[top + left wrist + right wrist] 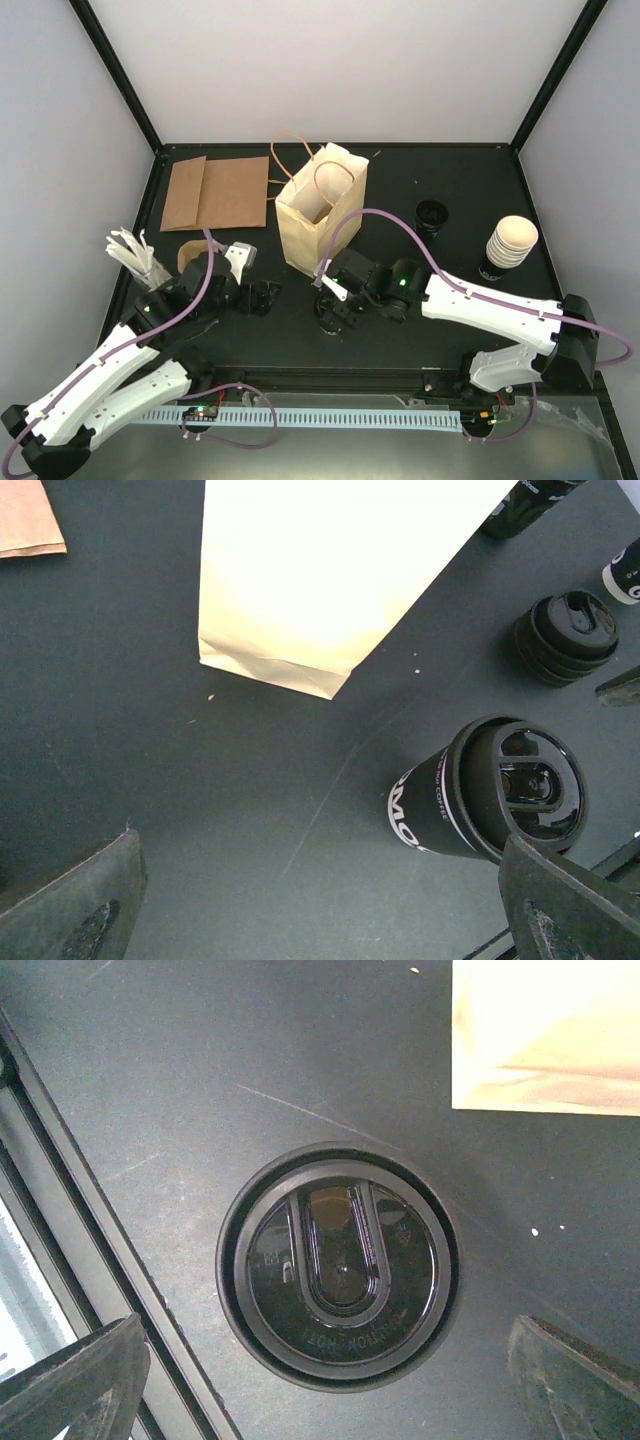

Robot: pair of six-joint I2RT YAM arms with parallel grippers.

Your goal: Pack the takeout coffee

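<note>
The takeout coffee [340,1280] is a black paper cup with white print and a black sip lid [525,790], standing upright on the dark table. My right gripper [325,1390] hangs straight above it, open, with a finger on each side of the lid and touching nothing. In the top view the right gripper [335,298] covers most of the cup. My left gripper [320,920] is open and holds nothing. It hangs well above the table, just left of the cup. The cream paper bag [320,210] stands open behind both grippers.
A stack of black lids [431,213] and a stack of cups [511,243] stand at the right. Flat brown bags [215,192] lie at the back left. White stirrers [135,255] stand at the left edge. The table's front rail [60,1170] runs close beside the cup.
</note>
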